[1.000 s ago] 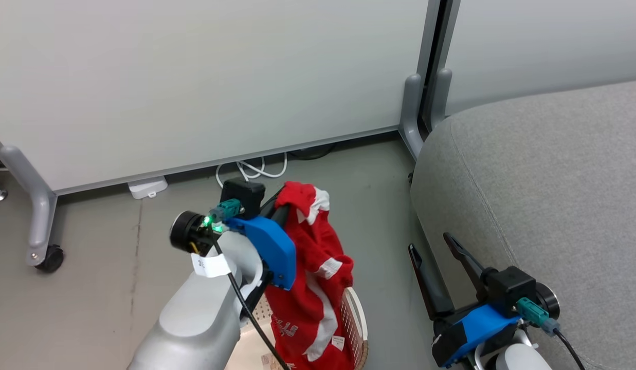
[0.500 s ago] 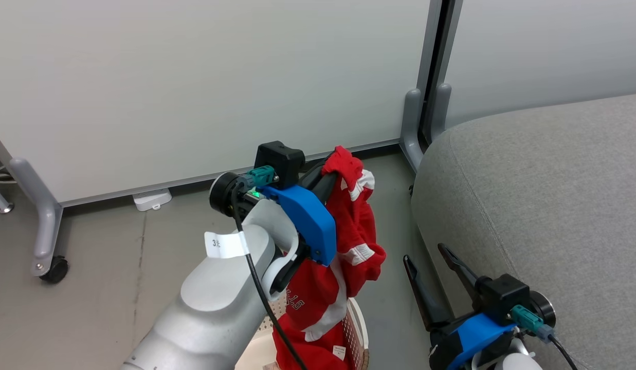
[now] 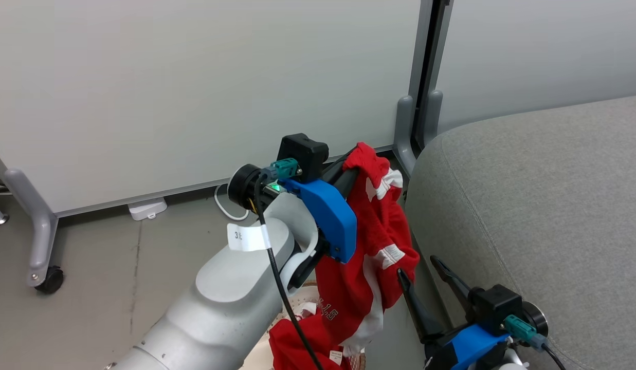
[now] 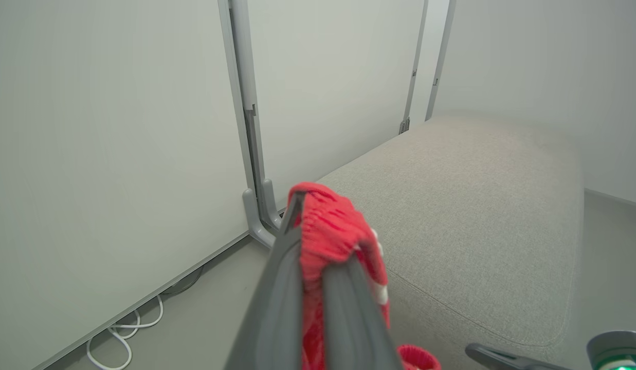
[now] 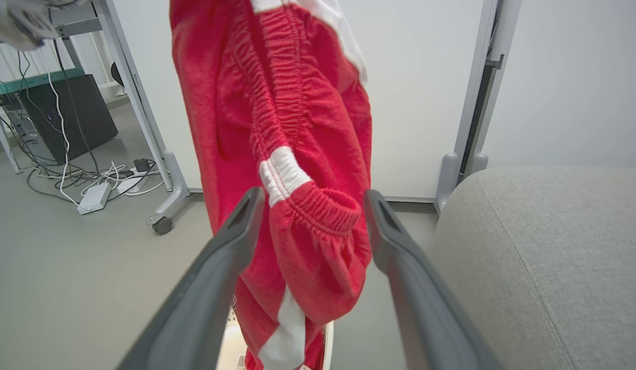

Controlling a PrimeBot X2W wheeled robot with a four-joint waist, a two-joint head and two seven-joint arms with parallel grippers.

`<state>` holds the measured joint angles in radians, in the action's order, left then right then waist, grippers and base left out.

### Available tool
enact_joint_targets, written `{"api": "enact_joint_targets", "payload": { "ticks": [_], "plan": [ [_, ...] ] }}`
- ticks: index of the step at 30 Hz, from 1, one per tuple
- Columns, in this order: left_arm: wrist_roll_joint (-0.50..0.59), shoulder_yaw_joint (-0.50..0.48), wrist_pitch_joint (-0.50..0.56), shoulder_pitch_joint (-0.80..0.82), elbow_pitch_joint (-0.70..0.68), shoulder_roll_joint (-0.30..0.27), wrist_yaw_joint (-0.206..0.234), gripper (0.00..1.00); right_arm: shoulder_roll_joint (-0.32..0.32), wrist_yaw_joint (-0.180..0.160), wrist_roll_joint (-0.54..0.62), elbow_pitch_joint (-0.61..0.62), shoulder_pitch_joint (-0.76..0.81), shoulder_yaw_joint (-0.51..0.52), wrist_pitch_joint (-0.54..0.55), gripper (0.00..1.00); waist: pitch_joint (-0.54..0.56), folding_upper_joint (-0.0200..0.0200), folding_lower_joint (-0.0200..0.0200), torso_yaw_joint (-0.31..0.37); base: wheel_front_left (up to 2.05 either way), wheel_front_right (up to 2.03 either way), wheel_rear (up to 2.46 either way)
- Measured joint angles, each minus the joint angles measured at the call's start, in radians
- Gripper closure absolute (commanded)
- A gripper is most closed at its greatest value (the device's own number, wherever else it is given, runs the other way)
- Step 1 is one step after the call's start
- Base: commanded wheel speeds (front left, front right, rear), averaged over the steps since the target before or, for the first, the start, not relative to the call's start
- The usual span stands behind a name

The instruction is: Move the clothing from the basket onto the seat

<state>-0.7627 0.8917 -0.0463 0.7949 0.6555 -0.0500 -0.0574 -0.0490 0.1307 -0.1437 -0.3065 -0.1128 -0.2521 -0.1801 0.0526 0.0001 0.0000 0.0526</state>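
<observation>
**Red garment lifted, seat not yet reached**

Head view: my left jaws are closed on the top edge of a red garment point(image 3: 371, 241) with white stripes. They hold it high, just beside the near corner of the grey seat point(image 3: 544, 195). Its lower end trails down into the basket point(image 3: 298, 303), where more red fabric lies bunched. I cannot tell whether that is the same piece or another. My right jaws stand open, low by the seat's edge, with one finger close against the hanging cloth. The part of the cushion I can see carries no clothing.

Left wrist view: my two fingers point(image 4: 276, 308) are pinched together with a fold of red fabric between them. The seat lies ahead and below.

Right wrist view: my spread fingers point(image 5: 215, 267) frame the garment's elastic cuff point(image 5: 318, 210) but grip nothing. I cannot tell whether they touch it.

As I judge it, the pick is done and the carry is partway. What is left is to swing the garment over the cushion, let go, and then fetch whatever remains in the basket.
</observation>
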Motion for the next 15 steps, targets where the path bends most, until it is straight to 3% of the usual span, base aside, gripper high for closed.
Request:
{"api": "enact_joint_targets", "payload": {
  "ticks": [15],
  "plan": [
    [-0.081,0.096,-0.031,0.034,0.03,0.0,0.019,1.0,0.0,0.0,0.024,-0.063,-0.073,-0.04,0.031,0.0,-0.014,0.0,0.0,-0.009,0.0,0.0,0.0]
  ]
}}
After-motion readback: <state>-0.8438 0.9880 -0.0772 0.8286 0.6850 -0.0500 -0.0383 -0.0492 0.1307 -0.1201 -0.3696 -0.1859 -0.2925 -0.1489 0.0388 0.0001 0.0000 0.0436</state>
